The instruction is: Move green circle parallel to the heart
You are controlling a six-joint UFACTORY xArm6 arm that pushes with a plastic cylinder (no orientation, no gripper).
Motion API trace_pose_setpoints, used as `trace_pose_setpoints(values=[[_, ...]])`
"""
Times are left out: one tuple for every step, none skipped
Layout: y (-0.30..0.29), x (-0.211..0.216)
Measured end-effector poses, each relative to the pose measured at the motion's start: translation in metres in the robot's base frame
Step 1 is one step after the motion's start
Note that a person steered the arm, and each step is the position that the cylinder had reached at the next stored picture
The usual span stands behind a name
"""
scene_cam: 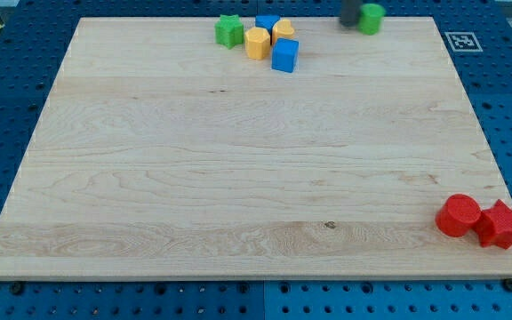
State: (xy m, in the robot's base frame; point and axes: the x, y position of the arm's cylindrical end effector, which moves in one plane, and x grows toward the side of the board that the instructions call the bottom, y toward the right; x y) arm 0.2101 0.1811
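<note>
The green circle (372, 18) stands at the top edge of the wooden board, right of centre. My tip (349, 21) is at the view's top, touching the green circle's left side. The yellow heart (283, 31) sits in a cluster at the top centre, left of the green circle, at about the same height in the view. A gap lies between the tip and the cluster.
The cluster also holds a green star (229, 31), a yellow block (257, 43), a blue cube (284, 56) and a blue block (267, 21). A red cylinder (459, 216) and a red star (500, 224) sit at the bottom right. A marker tag (461, 40) is at the board's top right.
</note>
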Motion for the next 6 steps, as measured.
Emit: trace_pose_setpoints(values=[[0.056,0.026],[0.066,0.086],[0.116,0.12],[0.164,0.114],[0.159,0.047],[0.138,-0.017]])
